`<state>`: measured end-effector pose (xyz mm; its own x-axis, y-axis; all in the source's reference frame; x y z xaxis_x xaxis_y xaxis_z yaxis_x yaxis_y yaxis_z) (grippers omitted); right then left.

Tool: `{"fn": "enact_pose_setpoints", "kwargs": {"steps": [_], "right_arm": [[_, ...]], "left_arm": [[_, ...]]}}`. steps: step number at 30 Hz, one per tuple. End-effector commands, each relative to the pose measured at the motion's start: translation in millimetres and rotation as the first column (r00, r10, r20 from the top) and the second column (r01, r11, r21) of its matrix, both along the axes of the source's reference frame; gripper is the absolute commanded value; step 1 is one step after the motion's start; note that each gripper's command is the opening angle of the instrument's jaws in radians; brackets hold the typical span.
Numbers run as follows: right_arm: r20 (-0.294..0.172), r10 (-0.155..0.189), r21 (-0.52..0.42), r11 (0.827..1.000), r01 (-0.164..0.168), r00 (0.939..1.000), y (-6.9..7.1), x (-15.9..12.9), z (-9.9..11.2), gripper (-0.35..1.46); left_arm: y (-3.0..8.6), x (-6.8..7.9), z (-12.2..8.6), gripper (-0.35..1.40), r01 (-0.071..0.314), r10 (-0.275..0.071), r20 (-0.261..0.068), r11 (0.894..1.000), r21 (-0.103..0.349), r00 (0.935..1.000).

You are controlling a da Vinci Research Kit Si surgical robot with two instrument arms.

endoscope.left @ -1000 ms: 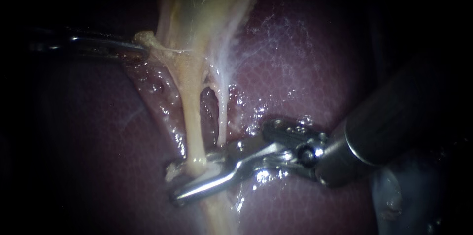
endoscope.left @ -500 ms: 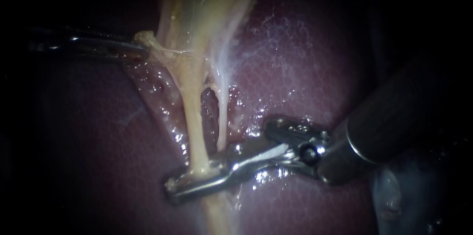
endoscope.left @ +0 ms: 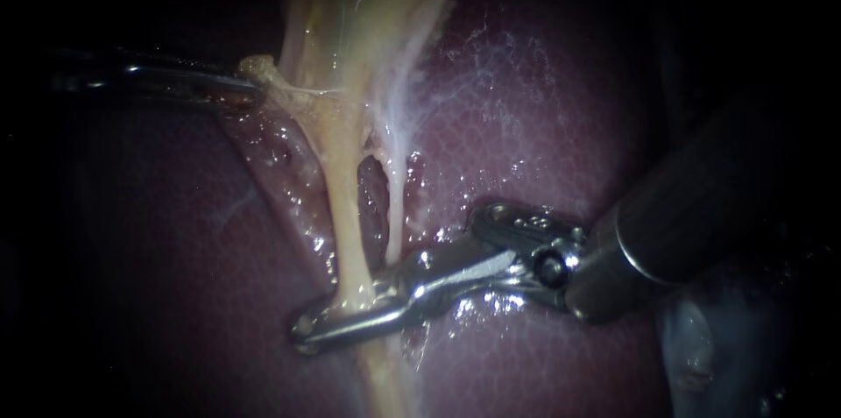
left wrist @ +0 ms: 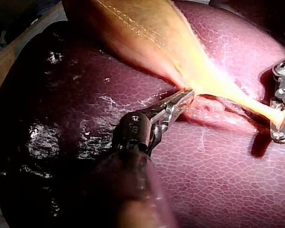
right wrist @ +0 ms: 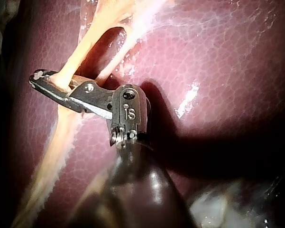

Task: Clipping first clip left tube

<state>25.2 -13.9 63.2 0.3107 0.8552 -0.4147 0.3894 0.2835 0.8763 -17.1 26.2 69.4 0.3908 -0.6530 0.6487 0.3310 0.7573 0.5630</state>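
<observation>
Clearly, in the endoscope view the right instrument point(endoscope.left: 311, 328) came in from the right, its dark shaft low across the liver point(endoscope.left: 526, 102), and its jaws were clamped on the left tube point(endoscope.left: 343, 208). One jaw lay on each side of the yellowish strand at its lower end, and the tips just passed it on the far side. The left tube ran down from the narrow end of the gallbladder point(endoscope.left: 350, 15) to that grip and continued below it as a paler band. Just beside it, the thinner, whitish right tube point(endoscope.left: 396, 199) hung apart from the left one, with a dark gap of liver showing between the two. Its lower end met the right instrument close behind the jaws.

The right wrist view showed the same hold: the right instrument point(right wrist: 38, 78) had the left tube point(right wrist: 78, 52) crossing between its closed jaws, with the right tube point(right wrist: 118, 59) nearer the hinge and the liver point(right wrist: 204, 57) glistening behind.

The left instrument point(endoscope.left: 250, 83) entered from the left, and its jaws were pinched on a scrap of tissue at the gallbladder's narrow end. From the left wrist camera, the left instrument point(left wrist: 187, 95) held the tapering gallbladder point(left wrist: 133, 33) at its jaw tips over the liver point(left wrist: 85, 95). Ahead of it, the left tube point(left wrist: 256, 107) stretched to the right instrument point(left wrist: 279, 135).
</observation>
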Motion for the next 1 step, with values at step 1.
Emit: {"fn": "enact_pose_setpoints", "kwargs": {"steps": [1], "right_arm": [[0.0,0.0,0.0,1.0,0.0,1.0,0.0,0.0,0.0,-0.35]], "left_arm": [[0.0,0.0,-0.1,-0.35,0.0,0.0,0.0,1.0,0.0,1.0]]}}
